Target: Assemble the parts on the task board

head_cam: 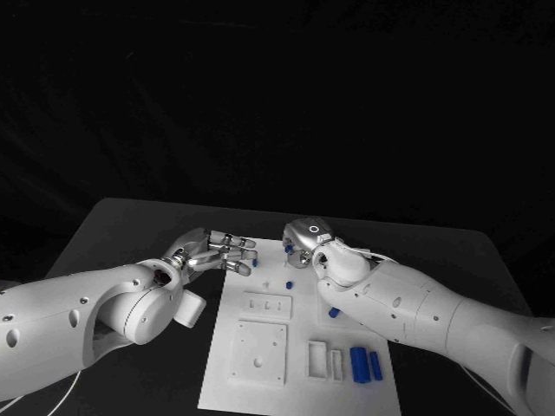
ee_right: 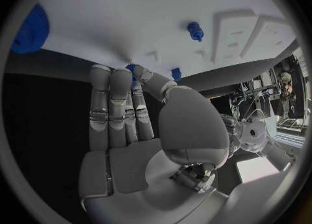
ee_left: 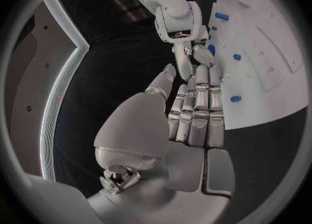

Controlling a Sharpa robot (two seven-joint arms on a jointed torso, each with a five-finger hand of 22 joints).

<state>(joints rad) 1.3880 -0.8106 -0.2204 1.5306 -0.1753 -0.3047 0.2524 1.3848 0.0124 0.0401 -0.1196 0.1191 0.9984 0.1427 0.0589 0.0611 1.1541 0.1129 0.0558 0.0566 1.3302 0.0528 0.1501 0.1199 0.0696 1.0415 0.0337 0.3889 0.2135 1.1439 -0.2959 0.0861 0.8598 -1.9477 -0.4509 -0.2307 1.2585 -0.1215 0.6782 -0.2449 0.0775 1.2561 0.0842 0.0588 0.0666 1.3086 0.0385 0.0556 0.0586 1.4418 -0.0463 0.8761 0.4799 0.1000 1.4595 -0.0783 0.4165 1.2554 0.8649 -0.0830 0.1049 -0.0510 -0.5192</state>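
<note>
The white task board [head_cam: 290, 381] lies in the middle of the black table. My right hand [head_cam: 305, 247] hovers at the board's far edge and pinches a small blue part [ee_right: 132, 68] between thumb and fingertips; this part [ee_left: 211, 50] also shows beside those fingers in the left wrist view. My left hand [head_cam: 215, 251] floats just to its left, fingers [ee_left: 198, 104] stretched out and holding nothing. A blue peg [head_cam: 288, 284] stands in the board. Two blue cylinders [head_cam: 359, 364] lie side by side at its near right. A blue gear [ee_right: 29, 29] sits on the board.
Raised white blocks with slots [head_cam: 260, 351] take up the board's near left. Another small blue piece [head_cam: 334, 312] lies under my right forearm. Bare black table surrounds the board on both sides.
</note>
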